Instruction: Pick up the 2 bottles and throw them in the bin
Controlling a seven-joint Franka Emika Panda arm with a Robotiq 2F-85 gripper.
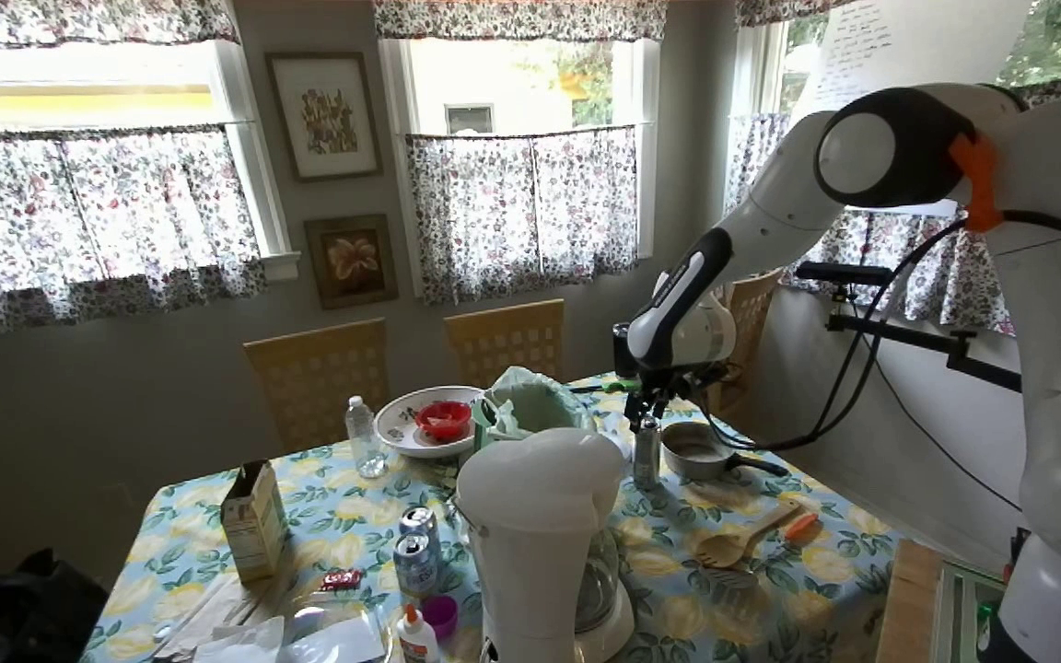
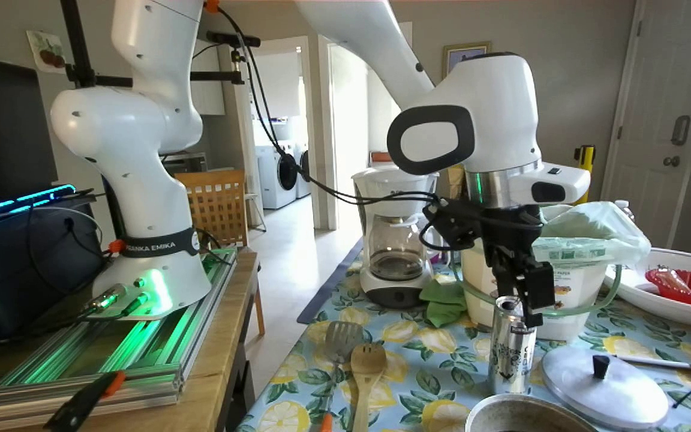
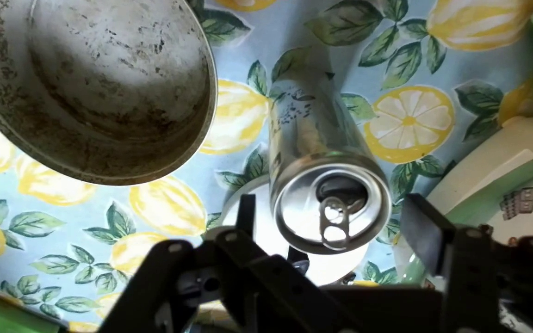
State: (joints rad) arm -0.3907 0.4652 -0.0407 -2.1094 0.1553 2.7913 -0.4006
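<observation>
A clear bottle (image 1: 365,440) with a white cap stands upright beside the white bowl in an exterior view. No dark bottle with a reddish top shows. The bin (image 2: 579,285) is a white tub lined with a pale green bag; it shows in both exterior views (image 1: 540,410) and at the right in the wrist view (image 3: 502,222). My gripper (image 3: 330,201) is open, pointing down over a silver can (image 3: 312,134). The can's top lies between the fingers, with gaps on both sides. The can stands upright on the table, in both exterior views (image 1: 647,465) (image 2: 510,351).
A metal pan (image 3: 114,83) sits close beside the can, and its lid (image 2: 603,387) lies on the other side. A coffee maker (image 1: 535,525) stands near the bin. A white bowl (image 1: 402,419), two blue cans (image 1: 415,562), wooden utensils (image 2: 367,366) and a carton (image 1: 254,525) share the table.
</observation>
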